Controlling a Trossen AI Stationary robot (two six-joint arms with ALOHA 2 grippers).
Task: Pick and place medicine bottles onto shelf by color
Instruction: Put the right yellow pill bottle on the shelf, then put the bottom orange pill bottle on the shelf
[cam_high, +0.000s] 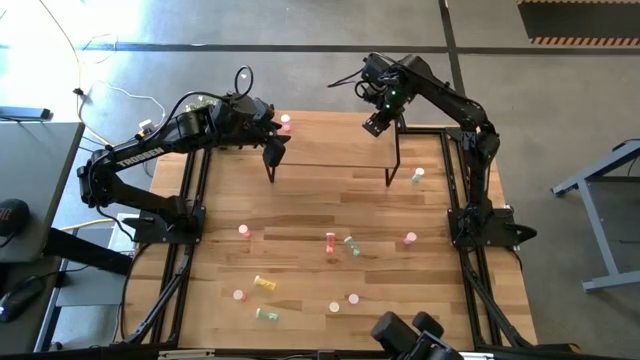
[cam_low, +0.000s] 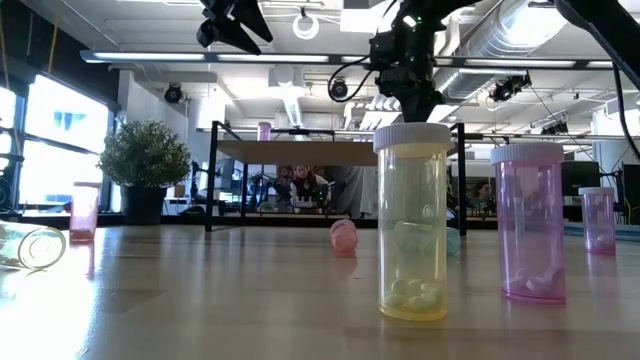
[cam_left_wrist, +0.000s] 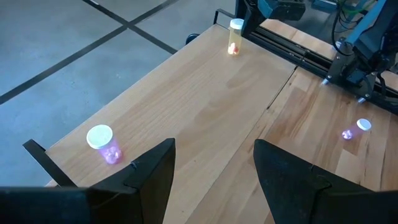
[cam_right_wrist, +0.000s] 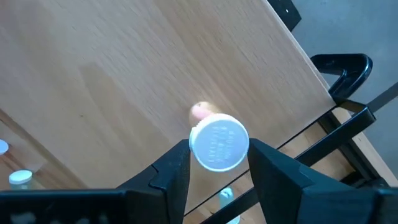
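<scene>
So we're sorting by color. Our left gripper (cam_high: 272, 146) is hanging over the shelf's (cam_left_wrist: 205, 93) 9 o'clock end with jaws wide apart and nothing in them, right by the pink bottle (cam_left_wrist: 104, 144) standing there. Over at the 3 o'clock end, our right gripper (cam_right_wrist: 219, 168) is straddling an orange bottle (cam_right_wrist: 217, 142) standing on the board, fingers closed on both sides of its cap. We're keeping colors at opposite ends. More bottles (cam_high: 330, 243) are waiting on the table around 6 o'clock.
</scene>
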